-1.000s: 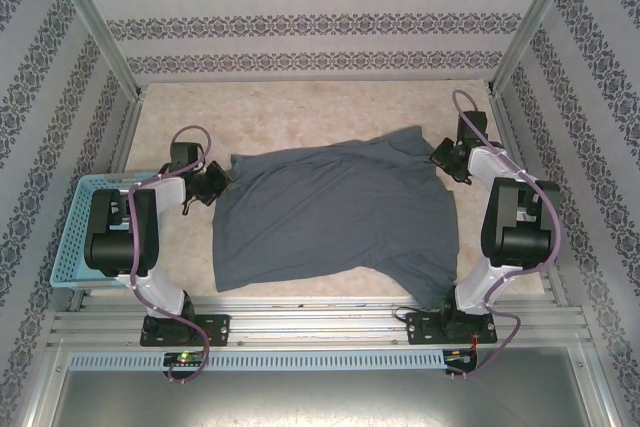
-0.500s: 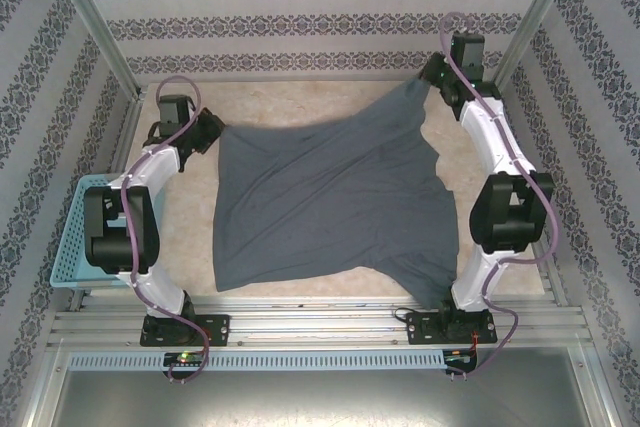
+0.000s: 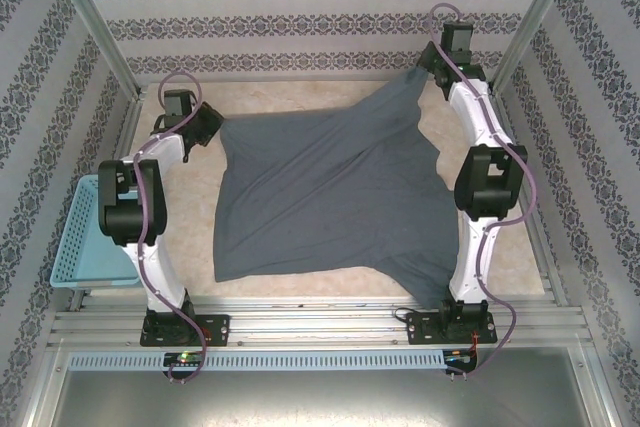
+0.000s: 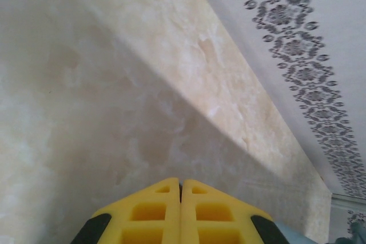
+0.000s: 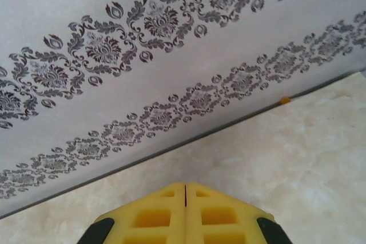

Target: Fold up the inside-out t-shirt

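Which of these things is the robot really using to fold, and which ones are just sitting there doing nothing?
For the job:
- t-shirt, spread on the table
- left gripper and right gripper, each pinching a far corner of it

Just lying about:
- light-blue basket, at the table's left edge, apart from the cloth

My cell: patterned walls (image 3: 320,2), marbled table (image 3: 280,102).
Walls pale with dark floral bands on three sides of me; table beige, evenly lit; metal posts (image 3: 95,27) at corners; blue basket (image 3: 75,237) at my left edge.
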Motion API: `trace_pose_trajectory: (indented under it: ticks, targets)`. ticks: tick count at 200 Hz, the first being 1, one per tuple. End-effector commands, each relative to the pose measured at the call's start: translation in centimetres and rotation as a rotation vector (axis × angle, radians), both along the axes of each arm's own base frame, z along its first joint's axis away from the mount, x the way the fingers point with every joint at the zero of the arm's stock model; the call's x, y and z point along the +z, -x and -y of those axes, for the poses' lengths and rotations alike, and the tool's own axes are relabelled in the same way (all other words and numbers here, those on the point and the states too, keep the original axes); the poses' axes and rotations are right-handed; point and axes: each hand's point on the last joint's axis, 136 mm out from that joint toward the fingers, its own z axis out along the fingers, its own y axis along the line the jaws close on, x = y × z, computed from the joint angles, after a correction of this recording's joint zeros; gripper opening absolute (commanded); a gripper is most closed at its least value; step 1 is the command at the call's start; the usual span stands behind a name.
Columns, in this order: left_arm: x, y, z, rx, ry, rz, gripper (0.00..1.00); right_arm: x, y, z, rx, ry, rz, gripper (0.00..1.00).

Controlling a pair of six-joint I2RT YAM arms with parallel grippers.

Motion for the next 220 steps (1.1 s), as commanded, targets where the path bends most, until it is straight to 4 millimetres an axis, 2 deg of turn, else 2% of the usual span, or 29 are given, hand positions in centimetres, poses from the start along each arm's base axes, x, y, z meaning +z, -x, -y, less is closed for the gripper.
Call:
trace_pose_trajectory:
  ticks: [1, 39, 77, 113, 139, 183, 220]
  targets:
    - [0.5, -1.8, -2.5, 0.073, 0.003, 0.058, 0.00, 0.1, -1.6, -0.8, 0.047, 0.019, 0.018, 0.00]
    - [-0.9, -2.6, -4.8, 0.114, 0.004, 0.039, 0.00, -0.3, -4.1, -3.2, 0.115, 0.064, 0.013, 0.00]
    - [-1.8, -4.0, -5.3, 0.095, -0.024, -0.002, 0.00, -1.6, -5.1, -2.9, 0.095, 0.068, -0.005, 0.00]
    - [-1.6, -4.9, -5.5, 0.069, -0.051, -0.012, 0.00, -2.7, -5.1, -3.4, 0.133, 0.077, -0.025, 0.00]
    - [-1.6, -5.4, -5.1, 0.031, -0.046, -0.028, 0.00, -1.4, -4.6, -4.1, 0.161, 0.061, -0.016, 0.00]
    - [-0.1, -5.7, -4.5, -0.026, -0.043, -0.038, 0.00, 2.5, -2.4, -5.5, 0.196, 0.066, 0.012, 0.00]
    - [0.9, -5.0, -5.4, -0.018, -0.039, -0.022, 0.00, 3.3, -0.5, -5.4, 0.197, 0.082, 0.024, 0.00]
